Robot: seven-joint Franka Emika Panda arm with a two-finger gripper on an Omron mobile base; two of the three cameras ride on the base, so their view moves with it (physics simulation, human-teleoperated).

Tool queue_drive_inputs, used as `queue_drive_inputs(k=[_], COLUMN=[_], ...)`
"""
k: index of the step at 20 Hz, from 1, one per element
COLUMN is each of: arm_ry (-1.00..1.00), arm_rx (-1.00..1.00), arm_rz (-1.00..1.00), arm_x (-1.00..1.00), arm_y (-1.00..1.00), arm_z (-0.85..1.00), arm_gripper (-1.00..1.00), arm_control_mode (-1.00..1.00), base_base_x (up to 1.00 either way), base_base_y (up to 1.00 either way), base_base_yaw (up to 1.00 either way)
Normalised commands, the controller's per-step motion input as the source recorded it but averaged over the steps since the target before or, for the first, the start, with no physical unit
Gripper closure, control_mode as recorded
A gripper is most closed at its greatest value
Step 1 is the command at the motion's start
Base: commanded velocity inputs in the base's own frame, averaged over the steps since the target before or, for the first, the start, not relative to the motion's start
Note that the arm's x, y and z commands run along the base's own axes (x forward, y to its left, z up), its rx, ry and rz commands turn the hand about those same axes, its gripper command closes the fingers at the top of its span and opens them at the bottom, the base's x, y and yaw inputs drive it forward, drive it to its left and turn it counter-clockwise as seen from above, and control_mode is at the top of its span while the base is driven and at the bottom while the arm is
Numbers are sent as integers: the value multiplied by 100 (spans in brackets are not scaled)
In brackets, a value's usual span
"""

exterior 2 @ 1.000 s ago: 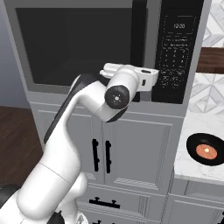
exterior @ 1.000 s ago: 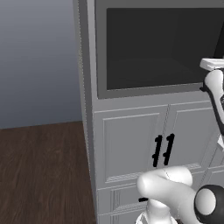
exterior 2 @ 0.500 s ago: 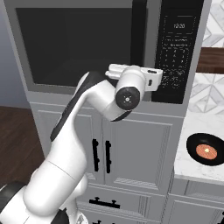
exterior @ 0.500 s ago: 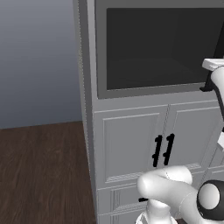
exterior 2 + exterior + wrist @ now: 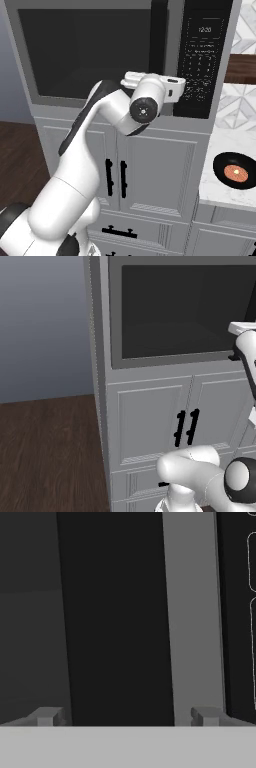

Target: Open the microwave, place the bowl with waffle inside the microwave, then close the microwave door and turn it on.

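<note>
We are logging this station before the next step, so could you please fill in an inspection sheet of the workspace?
Surface: white marble counter at right.
Job's things: microwave built in above the cabinets; microwave door shut, its black bar handle upright beside the keypad; bowl with the waffle on the counter.
Clutter: nothing seen.
Grippers: gripper at the door's handle, jaws open either side of the bar.
Cables: nothing seen.
Surroundings: grey panelled cabinets, dark wood floor.

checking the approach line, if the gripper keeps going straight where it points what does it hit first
Most likely the long black vertical bar handle of the microwave door: it fills the space between the open gripper fingertips. How far ahead it lies is unclear.
</note>
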Motion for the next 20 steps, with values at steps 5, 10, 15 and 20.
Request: queue_drive_inputs(k=[5, 10, 15, 20], arm_ry=[0, -2, 0, 0], arm_rx=[0, 0, 0, 0], arm_rz=[0, 2, -2, -4], arm_x=[0, 0, -64, -100], arm_y=[0, -2, 0, 0], arm_z=[0, 0, 0, 0], arm_gripper=[100, 100, 100, 100], arm_control_mode=[-100, -100, -100, -100], base_base_x=[0, 0, 0, 0], base_base_y=[0, 0, 0, 0], base_base_yaw=[0, 0, 0, 0])
